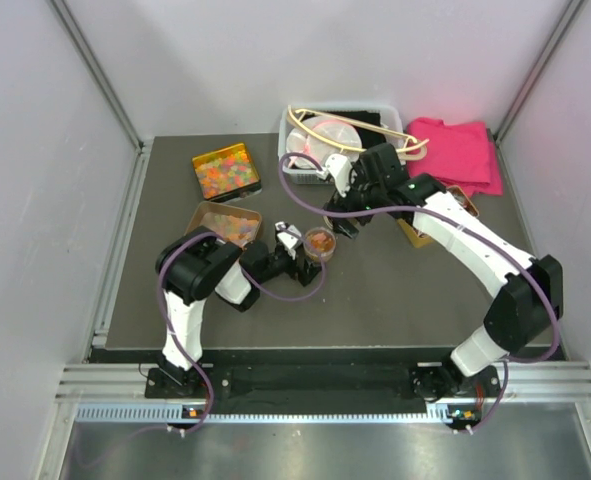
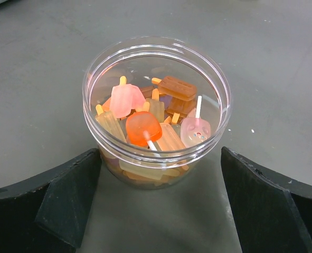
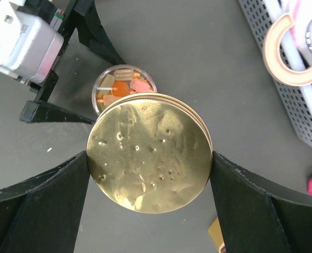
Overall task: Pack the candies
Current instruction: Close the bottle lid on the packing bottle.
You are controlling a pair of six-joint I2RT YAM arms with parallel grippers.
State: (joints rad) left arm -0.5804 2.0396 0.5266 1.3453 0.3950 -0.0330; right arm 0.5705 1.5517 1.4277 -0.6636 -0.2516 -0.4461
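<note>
Right wrist view gives the clearest account: the right end effector (image 3: 149,158) is clamped on a gold lid (image 3: 149,153), one finger pressed to each side of its rim. Beyond the lid's far edge peeks the clear jar (image 3: 123,89), standing on the bench (image 1: 425,290) with the candies (image 2: 145,121) heaped inside, well below its mouth.

The left end effector (image 2: 161,182) lies low at bench level, its fingers (image 2: 66,200) spread wide either side of the jar's base, with a gap showing on each side.

Capping looks like the step in hand. To do it well, I'd say the lid wants centring squarely over the mouth and keeping level on the way down. The left fingers ought to close on the jar first, so it cannot skid or spin.

From overhead, the right arm reaches in from its base with the wrist bent down above the jar. The left arm is folded short, its forearm running low toward the jar.
</note>
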